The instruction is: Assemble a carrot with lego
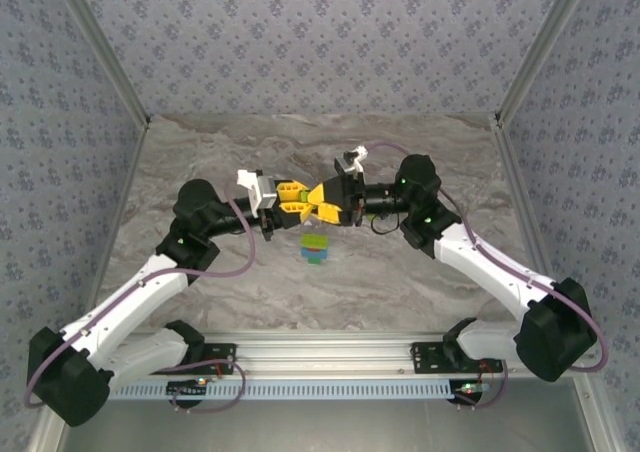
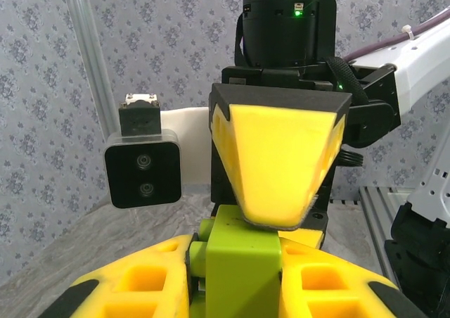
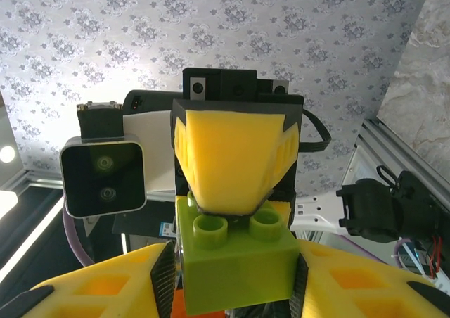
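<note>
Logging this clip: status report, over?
Left gripper, right gripper shut on yellow-green lego, tip to tip midair. Small brick stack on table below. Nothing obstructing.

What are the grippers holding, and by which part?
The left gripper and the right gripper each pinch a yellow-green brick by opposite side faces. Same brick for both.

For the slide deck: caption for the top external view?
Left claw and right claw meet mid-air, each clamped on yellow-green lego, above a small brick stack on the marble table.
</note>
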Controlling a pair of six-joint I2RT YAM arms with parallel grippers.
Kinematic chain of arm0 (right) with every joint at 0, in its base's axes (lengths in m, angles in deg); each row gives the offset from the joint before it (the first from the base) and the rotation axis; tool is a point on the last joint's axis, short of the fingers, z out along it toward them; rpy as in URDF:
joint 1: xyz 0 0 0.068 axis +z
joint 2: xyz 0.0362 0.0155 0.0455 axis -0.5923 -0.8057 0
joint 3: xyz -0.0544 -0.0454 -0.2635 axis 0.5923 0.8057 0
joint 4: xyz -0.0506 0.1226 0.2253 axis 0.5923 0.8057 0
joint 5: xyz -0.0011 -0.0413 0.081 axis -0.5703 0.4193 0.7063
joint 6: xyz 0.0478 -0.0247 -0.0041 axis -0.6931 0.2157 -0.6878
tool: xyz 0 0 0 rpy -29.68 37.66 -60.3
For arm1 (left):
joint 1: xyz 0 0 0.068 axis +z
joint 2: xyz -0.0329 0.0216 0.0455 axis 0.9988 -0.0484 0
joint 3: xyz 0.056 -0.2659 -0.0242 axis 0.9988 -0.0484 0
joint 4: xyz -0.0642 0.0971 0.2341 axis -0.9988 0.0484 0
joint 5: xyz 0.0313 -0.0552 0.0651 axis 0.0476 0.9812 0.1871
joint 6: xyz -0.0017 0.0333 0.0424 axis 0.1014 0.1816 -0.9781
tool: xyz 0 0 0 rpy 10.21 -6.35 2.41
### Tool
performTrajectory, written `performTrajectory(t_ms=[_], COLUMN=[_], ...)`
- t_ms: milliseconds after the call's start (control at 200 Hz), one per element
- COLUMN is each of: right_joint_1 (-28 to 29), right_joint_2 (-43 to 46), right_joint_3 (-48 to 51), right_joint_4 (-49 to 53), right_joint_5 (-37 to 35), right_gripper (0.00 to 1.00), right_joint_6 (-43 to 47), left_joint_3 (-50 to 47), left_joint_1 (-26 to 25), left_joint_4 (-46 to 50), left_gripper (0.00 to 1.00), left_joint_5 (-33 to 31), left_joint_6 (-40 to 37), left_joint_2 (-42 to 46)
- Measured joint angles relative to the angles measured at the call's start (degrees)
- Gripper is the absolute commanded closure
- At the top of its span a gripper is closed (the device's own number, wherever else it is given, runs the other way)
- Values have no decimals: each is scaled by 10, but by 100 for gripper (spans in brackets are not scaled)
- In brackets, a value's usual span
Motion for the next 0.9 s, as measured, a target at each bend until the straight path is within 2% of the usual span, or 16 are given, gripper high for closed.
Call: performTrajectory(t_ms=[899], right_joint_1=[12], right_joint_2=[-9], right_joint_3=[-15], right_joint_4=[-13], right_joint_5=[-1], right_gripper=[50], right_joint_6=[6], left_joint_3=[0], left_joint_1=[1], left_joint_4=[-17], left_gripper=[74], left_joint_5=[9], left_joint_6=[26], left_joint_2=[5])
